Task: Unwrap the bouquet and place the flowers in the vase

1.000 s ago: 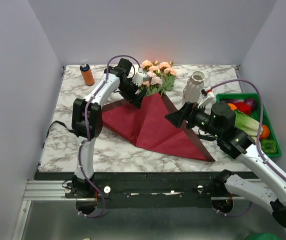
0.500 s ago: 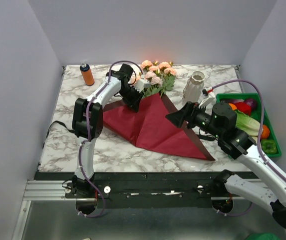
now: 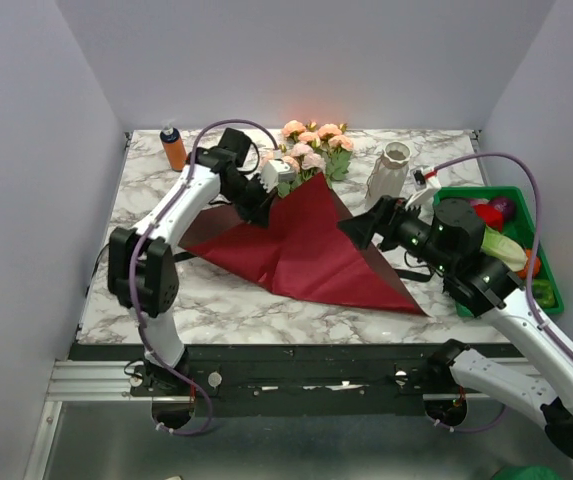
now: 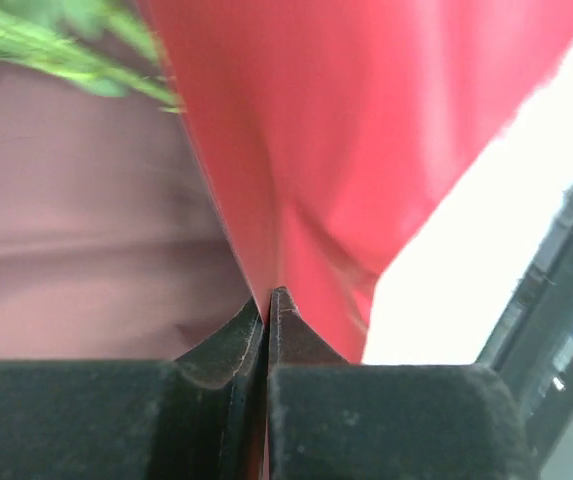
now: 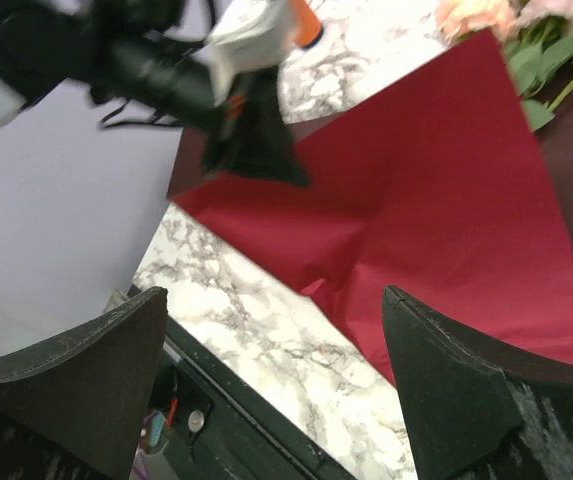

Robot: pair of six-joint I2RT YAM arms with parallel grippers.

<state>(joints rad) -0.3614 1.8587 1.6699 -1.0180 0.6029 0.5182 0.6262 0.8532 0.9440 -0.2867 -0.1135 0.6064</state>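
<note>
1. Left fingers (image 4: pixel 284 335) pressed together on a fold of the red paper (image 3: pixel 311 250) — the sheet is pinched between the tips, bottom centre of the left wrist view.
2. Paper lies folded over on the bench (image 3: pixel 226 295), centre of the top view; the pinch sits at its upper-left edge.
3. Flowers (image 3: pixel 314 145) lie at the paper's far tip, upper centre, just right of the left fingers.
4. Vase (image 3: pixel 388 172) stands right of the flowers.
5. Right fingers (image 3: pixel 354 228) spread wide over the paper's right edge — holding nothing.
</note>
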